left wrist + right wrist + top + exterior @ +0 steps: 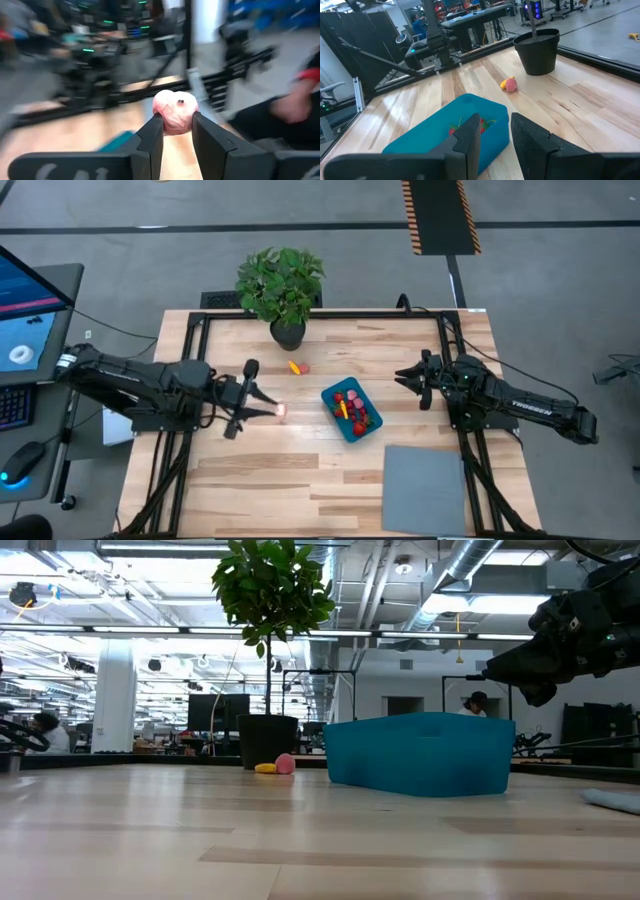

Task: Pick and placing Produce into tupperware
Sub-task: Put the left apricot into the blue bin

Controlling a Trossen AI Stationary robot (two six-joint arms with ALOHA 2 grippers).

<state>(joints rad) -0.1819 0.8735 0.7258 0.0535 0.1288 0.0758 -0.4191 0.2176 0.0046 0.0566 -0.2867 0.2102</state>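
progress: pretty far in, I'd say. The teal tupperware tub (351,409) sits mid-table and already has a bunch of red and yellow-orange produce pieces (354,408) in it.

in hand: the left gripper (177,131) is pinching a small pale pink piece (174,111) between its fingertips, lifted off the wood. In the overhead view it's at about 9 o'clock from the tub, near but not over it yet.

left to do: that pink piece has to go in, plus two strays on the table, a yellow-orange piece (294,366) and a pink piece beside it (304,367). They lie at roughly 10 o'clock from the tub, just in front of the potted plant (281,290).

right gripper: the right gripper (494,131) waits at 3 o'clock from the tub, fingers parted a little with nothing between them, pointed at the tub.

room to move: bare wood between the left gripper and the tub, so the carry looks unobstructed. Tub walls are low; I'd guess clearing the rim is easy.

edges: the plant's leaves crowd the far edge near the strays. A grey mat (424,488) lies at 5 o'clock from the tub, out of the way.
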